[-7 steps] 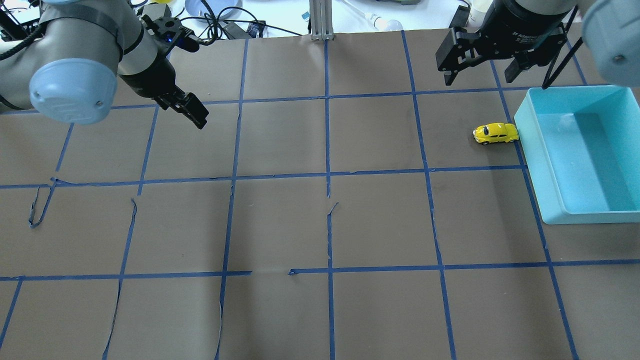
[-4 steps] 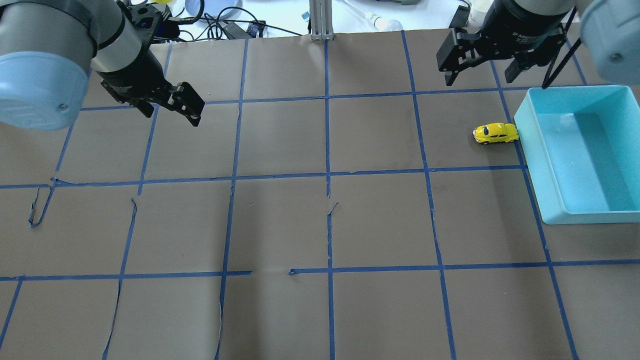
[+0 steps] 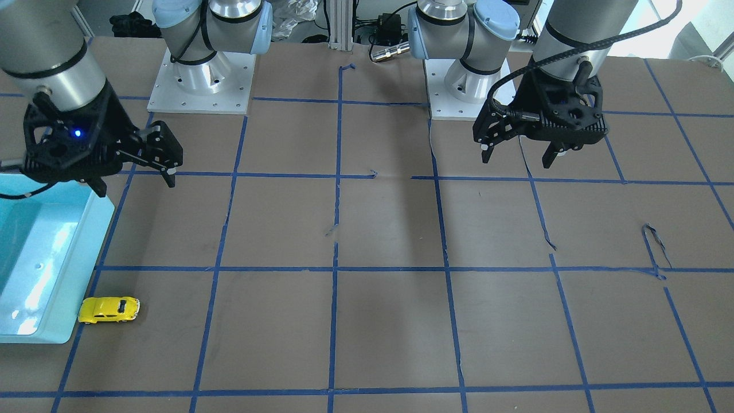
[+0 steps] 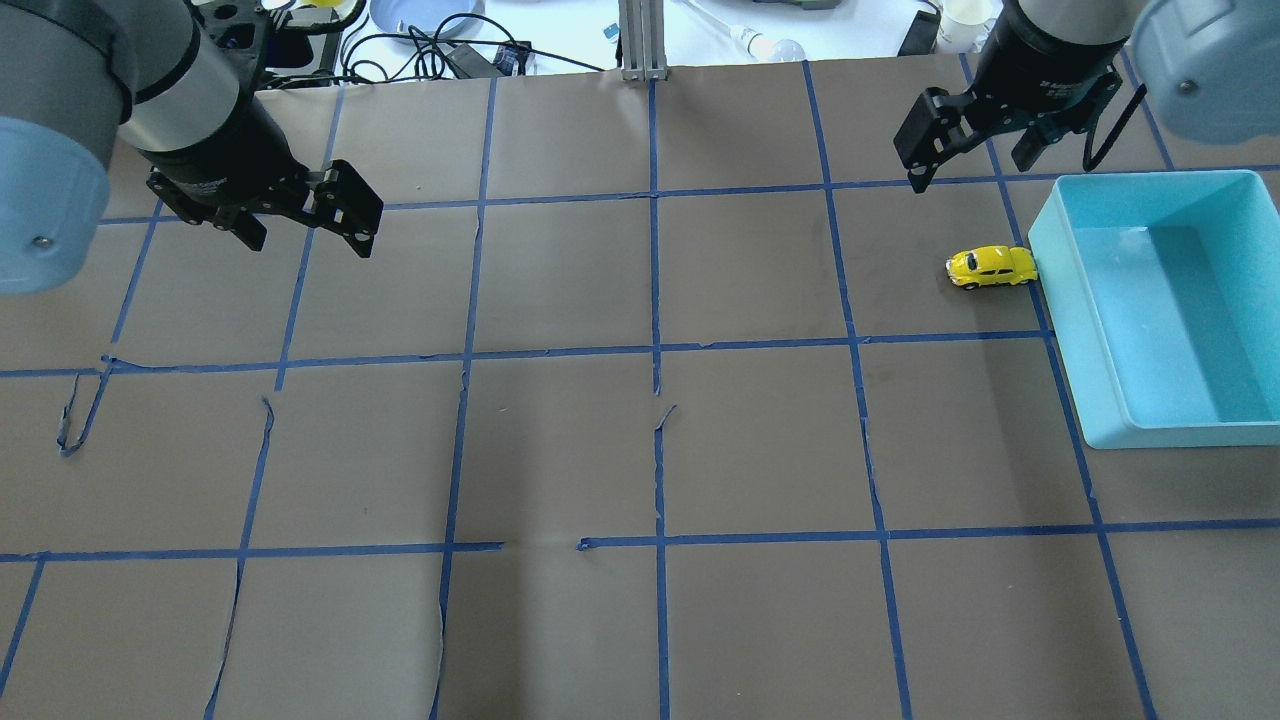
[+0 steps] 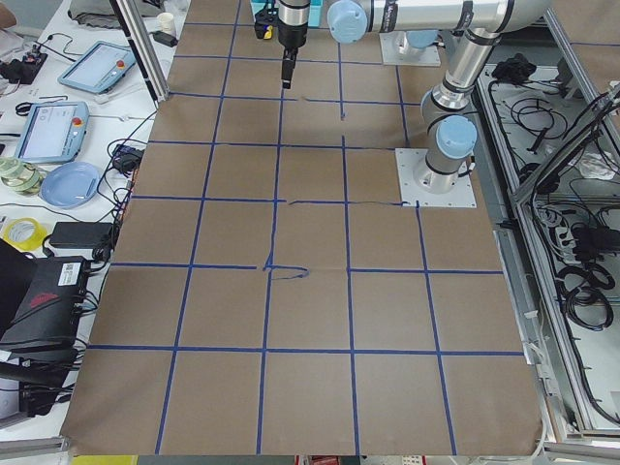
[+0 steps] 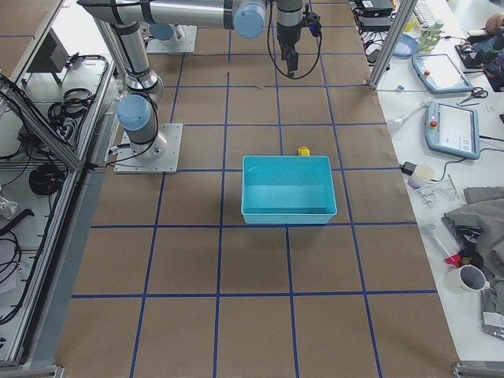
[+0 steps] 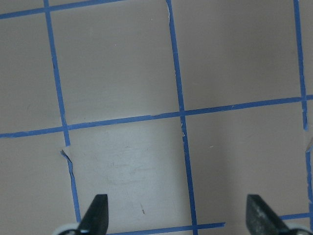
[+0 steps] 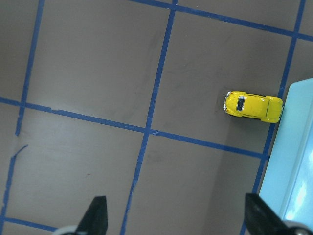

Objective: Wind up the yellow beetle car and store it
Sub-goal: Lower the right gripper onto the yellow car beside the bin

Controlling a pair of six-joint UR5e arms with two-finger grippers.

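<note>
The yellow beetle car [image 4: 990, 266] stands on the brown paper, its rear against the outer wall of the turquoise bin [image 4: 1045, 240]. It also shows in the front-facing view [image 3: 109, 309] and the right wrist view [image 8: 253, 106]. My right gripper [image 4: 970, 165] hangs open and empty, above the table and farther back than the car; it also shows in the front-facing view [image 3: 136, 186]. My left gripper [image 4: 310, 242] is open and empty at the far left, a long way from the car. In the left wrist view [image 7: 178, 213] only bare paper lies under it.
The turquoise bin [image 3: 74, 269] is open-topped and holds nothing I can see. Blue tape lines grid the brown paper [image 4: 650, 450], torn in places. Cables, a plate and a post sit beyond the table's back edge [image 4: 640, 60].
My left arm has swung and its gripper has turned and shifted left, its fingers now seen spread. My right gripper has shifted slightly. The car and bin have not moved.
</note>
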